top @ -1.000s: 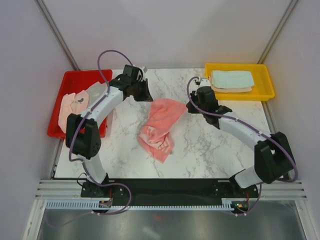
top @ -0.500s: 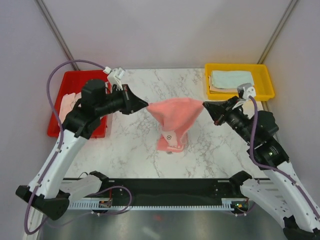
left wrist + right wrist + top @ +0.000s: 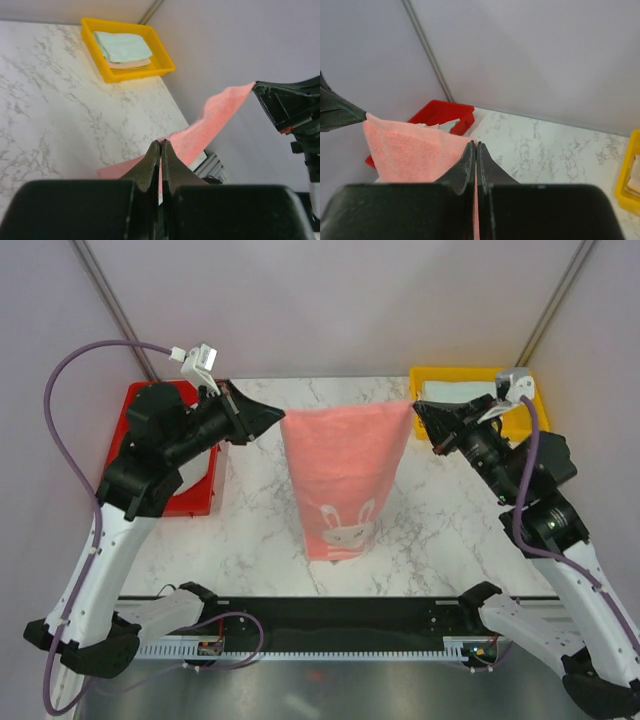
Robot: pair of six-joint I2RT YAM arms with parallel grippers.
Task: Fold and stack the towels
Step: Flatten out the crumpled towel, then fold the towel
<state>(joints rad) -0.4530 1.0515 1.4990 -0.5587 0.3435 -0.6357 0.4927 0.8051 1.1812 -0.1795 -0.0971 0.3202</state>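
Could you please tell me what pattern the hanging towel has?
Pink towel with a white bunny print; top external view.

No legible text; the pink towel (image 3: 345, 465) shows a rabbit print (image 3: 345, 530).

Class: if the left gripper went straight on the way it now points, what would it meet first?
The pink towel it grips: the left gripper points along the towel's stretched top edge. Past that, probably the right gripper holding the other corner, though depth is unclear and it might pass beside it.

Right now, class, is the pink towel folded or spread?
Spread: the towel hangs open, corners pinched by the left gripper and right gripper.
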